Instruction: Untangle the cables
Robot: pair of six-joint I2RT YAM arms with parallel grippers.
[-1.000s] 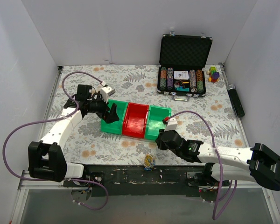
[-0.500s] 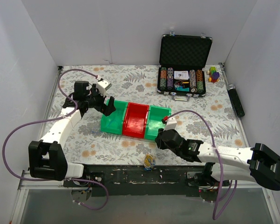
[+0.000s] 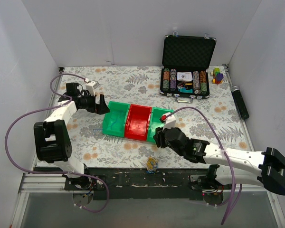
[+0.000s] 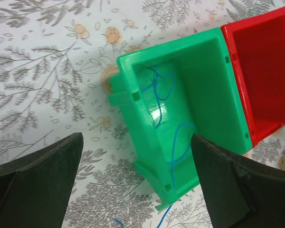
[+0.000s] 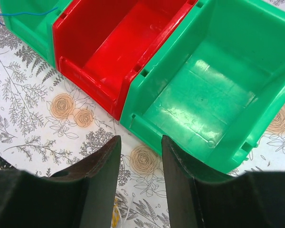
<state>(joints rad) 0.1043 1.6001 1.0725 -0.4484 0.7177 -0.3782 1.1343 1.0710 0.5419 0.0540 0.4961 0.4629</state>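
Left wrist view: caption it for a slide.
Thin blue cable looped inside a green plastic bin beside a red plastic bin, framed by the open left claw.

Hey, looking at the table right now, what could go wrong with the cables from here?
The blue cable lies in the left green bin but trails over its lip onto the table; a snag could drag it out. The small cable knot sits at the table's near edge and might get knocked off. The right hand hovers close to the right green bin and could bump it.
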